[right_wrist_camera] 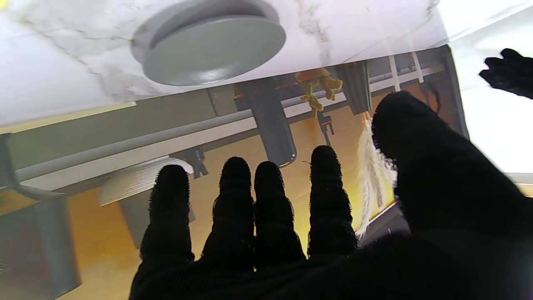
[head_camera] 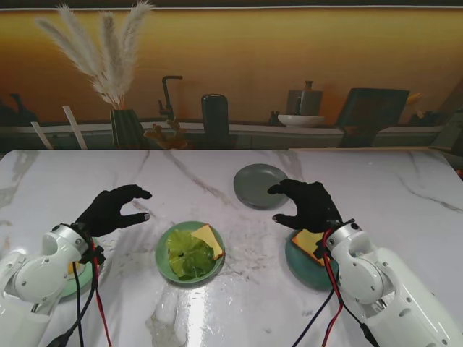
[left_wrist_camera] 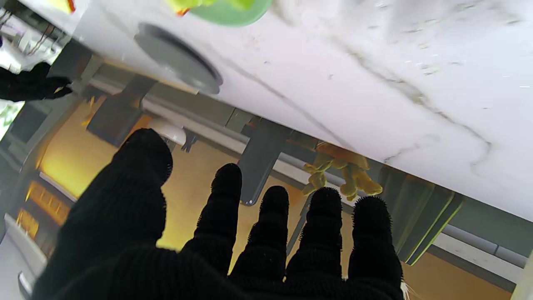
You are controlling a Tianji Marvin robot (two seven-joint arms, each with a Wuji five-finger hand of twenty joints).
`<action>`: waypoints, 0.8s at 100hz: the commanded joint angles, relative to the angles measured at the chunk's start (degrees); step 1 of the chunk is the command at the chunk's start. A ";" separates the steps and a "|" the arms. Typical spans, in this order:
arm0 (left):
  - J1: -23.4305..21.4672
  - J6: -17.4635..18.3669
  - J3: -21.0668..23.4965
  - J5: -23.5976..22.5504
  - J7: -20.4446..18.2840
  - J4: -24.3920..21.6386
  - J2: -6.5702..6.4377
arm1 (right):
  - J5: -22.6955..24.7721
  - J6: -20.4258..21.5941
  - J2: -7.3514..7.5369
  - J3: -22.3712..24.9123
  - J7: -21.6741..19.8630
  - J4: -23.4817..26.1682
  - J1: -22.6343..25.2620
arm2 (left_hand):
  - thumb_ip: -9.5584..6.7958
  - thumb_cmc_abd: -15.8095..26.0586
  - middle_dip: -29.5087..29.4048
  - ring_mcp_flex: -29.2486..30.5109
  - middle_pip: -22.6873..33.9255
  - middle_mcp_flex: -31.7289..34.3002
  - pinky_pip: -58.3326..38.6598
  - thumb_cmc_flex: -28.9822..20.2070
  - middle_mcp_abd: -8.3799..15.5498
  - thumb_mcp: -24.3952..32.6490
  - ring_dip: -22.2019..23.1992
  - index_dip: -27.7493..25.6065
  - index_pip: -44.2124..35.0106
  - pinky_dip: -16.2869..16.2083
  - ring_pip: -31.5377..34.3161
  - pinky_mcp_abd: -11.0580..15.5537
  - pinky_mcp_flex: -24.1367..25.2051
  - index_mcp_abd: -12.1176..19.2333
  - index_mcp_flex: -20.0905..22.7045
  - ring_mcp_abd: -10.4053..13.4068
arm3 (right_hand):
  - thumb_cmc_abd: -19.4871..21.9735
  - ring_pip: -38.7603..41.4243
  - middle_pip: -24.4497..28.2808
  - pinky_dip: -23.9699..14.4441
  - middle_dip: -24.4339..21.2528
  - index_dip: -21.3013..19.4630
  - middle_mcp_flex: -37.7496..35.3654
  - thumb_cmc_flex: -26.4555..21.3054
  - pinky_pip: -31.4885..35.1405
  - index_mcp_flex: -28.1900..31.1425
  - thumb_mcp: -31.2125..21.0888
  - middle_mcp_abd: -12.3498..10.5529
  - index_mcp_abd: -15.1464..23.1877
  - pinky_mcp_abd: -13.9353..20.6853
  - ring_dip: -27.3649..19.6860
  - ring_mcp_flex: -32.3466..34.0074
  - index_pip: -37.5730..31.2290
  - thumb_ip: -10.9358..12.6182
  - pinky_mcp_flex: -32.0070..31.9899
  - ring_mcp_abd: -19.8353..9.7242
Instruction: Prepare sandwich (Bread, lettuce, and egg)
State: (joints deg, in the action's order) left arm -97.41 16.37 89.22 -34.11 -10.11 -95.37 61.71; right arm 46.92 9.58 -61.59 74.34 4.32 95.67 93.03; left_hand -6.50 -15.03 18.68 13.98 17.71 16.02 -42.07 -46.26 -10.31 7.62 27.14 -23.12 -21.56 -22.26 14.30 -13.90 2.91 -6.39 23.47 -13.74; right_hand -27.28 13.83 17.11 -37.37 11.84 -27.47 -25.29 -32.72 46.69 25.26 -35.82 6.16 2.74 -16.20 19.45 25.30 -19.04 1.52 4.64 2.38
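Writing: none can be read on any plate, glove or arm in the three views.
Table: white marble-look table (head_camera: pixel 239 289) with grey veins, carrying four plates.
Middle plate: light green plate (head_camera: pixel 165 262) near the centre, holding a lettuce leaf (head_camera: pixel 188 254) with a slice of bread (head_camera: pixel 208 239) lying against its 2 o'clock side (the bread shows a yellow face and a brown crust).
Grey plate: grey plate (head_camera: pixel 258 185) at 1 o'clock from the middle plate, well apart from it, with nothing on it.
Right plate: dark green plate (head_camera: pixel 302 269) at 3 o'clock from the middle plate, with a yellow piece (head_camera: pixel 309 241) on it, partly hidden by the right wrist; it is a slice of bread.
Left plate: a green plate (head_camera: pixel 71 286) showing only as an edge behind the left forearm.
Left robot hand: black-gloved left robot hand (head_camera: pixel 113 208) hovers at 10 o'clock from the middle plate, near it but not touching, fingers (left_wrist_camera: pixel 227 200) spread apart and holding nothing.
Right robot hand: black-gloved right robot hand (head_camera: pixel 306 202) hovers at 5 o'clock from the grey plate, just beside its rim, and at 12 o'clock from the dark green plate; thumb and fingers (right_wrist_camera: pixel 325 196) are apart in a loose curl, empty.
Lettuce and bread versus the hands: they lie between the two hands, nearer to me than both.
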 commanded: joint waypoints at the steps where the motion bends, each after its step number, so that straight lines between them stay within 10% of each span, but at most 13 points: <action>1: -1.23 -0.02 1.75 -1.75 -2.03 -1.32 -1.28 | 0.23 -0.57 -0.73 0.94 0.33 -0.29 1.68 | 0.69 -1.91 -1.26 -1.62 -1.40 -2.18 1.12 0.76 0.51 -0.10 -1.20 1.36 1.99 0.88 -1.21 0.68 0.37 -0.49 -2.69 -0.03 | 1.07 -1.05 -1.09 0.84 -0.53 0.73 -0.72 2.07 -0.51 0.84 1.10 -0.15 -0.71 -1.20 -0.67 0.84 1.15 -1.56 -1.29 -0.60; 80: -6.78 0.65 11.26 -27.39 -8.51 -0.43 -3.83 | 1.06 -1.51 -0.47 2.30 0.03 -3.56 2.21 | -0.15 -8.89 4.26 -2.92 -0.91 -5.34 -1.11 3.53 1.52 8.75 4.00 -3.61 -0.50 -2.52 2.06 0.54 0.39 -0.50 -13.60 1.84 | 3.26 -0.23 0.33 0.43 1.57 0.30 0.31 1.92 0.37 0.03 2.36 -0.59 -0.37 -1.75 0.51 0.28 1.51 -1.88 -2.64 -1.05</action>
State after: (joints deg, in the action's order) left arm -103.58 17.79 100.20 -63.00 -18.30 -96.74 58.22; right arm 47.75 8.25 -61.23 76.84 4.54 92.03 95.13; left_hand -6.51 -22.07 20.86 12.26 15.75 12.03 -41.74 -44.28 -9.30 14.51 29.24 -25.89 -22.51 -23.09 15.07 -12.82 2.92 -5.99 11.88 -13.33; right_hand -25.81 13.83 17.10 -37.04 12.61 -27.47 -25.29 -32.70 46.67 25.26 -35.25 6.16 2.73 -16.82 19.45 25.30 -18.91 1.42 3.16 2.35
